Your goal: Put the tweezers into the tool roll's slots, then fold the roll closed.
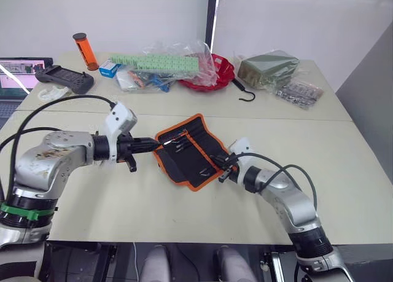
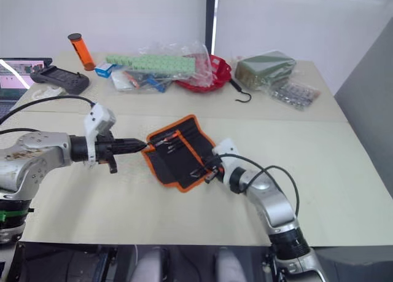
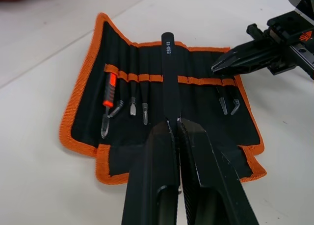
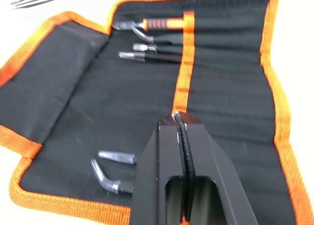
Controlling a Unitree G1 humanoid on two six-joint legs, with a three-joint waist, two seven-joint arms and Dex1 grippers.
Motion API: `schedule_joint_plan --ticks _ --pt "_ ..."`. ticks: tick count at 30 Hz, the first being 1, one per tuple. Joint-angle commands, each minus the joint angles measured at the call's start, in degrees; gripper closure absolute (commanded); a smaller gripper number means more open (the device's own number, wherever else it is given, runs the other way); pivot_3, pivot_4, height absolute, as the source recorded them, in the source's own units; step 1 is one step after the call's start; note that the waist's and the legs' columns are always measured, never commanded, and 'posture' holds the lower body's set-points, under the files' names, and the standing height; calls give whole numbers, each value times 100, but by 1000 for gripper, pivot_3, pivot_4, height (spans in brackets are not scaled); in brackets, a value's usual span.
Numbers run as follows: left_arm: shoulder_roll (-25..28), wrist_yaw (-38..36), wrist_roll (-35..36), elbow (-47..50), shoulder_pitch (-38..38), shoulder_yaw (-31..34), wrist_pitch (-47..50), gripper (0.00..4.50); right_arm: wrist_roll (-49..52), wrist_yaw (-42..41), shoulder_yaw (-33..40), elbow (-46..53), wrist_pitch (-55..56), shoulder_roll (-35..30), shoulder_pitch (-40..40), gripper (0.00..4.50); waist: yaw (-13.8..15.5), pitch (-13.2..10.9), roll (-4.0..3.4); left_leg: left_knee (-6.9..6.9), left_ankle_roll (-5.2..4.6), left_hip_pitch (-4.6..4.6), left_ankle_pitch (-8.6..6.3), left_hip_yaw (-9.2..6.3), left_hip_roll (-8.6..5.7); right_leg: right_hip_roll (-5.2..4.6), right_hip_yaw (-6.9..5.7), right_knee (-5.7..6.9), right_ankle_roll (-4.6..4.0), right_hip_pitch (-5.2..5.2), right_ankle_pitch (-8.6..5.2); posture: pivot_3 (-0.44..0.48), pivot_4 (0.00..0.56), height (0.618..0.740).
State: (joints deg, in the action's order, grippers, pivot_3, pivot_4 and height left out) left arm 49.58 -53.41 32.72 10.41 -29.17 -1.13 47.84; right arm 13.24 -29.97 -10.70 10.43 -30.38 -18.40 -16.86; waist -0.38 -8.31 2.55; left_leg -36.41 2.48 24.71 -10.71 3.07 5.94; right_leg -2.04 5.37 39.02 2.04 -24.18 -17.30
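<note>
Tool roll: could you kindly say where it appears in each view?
Left eye view: tool roll at centre, between left pincer and right pincer.
Right eye view: roll at centre, slightly left.
Left wrist view: roll open, beyond left pincer.
Right wrist view: roll beneath right pincer.
Shared landmark: its orange-handled tool.

Orange tube (image 1: 85, 51), red bowl (image 1: 215, 73), black hook (image 1: 244, 93), green packet (image 1: 268, 68).

You're looking at a lab or workshop test space: plain white walls (image 1: 123, 18), pale counters (image 1: 344, 147) pushed together, a laptop (image 1: 18, 73) and handheld controller (image 1: 64, 79) at one side, and bagged parts (image 1: 166, 64), a red tray (image 1: 215, 73) and an orange canister (image 1: 85, 50) cluttering the back.
</note>
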Motion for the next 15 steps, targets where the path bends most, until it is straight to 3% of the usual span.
schedule_joint_plan --ticks 1,15 --pt "-29 -4 -181 72 -254 -139 -31 4500 -108 56 1 60 222 51 130 4470 -1 0 0 0 0 0 0 -1 0 1 0 0 0 1 0 0 150 737" --pt "-326 -240 -886 -372 -649 -905 -335 4500 -290 102 -36 -186 365 191 460 4470 -12 0 0 -8 0 -1 0 -7 -1 7 8 -1 1 8 0 0 150 737"
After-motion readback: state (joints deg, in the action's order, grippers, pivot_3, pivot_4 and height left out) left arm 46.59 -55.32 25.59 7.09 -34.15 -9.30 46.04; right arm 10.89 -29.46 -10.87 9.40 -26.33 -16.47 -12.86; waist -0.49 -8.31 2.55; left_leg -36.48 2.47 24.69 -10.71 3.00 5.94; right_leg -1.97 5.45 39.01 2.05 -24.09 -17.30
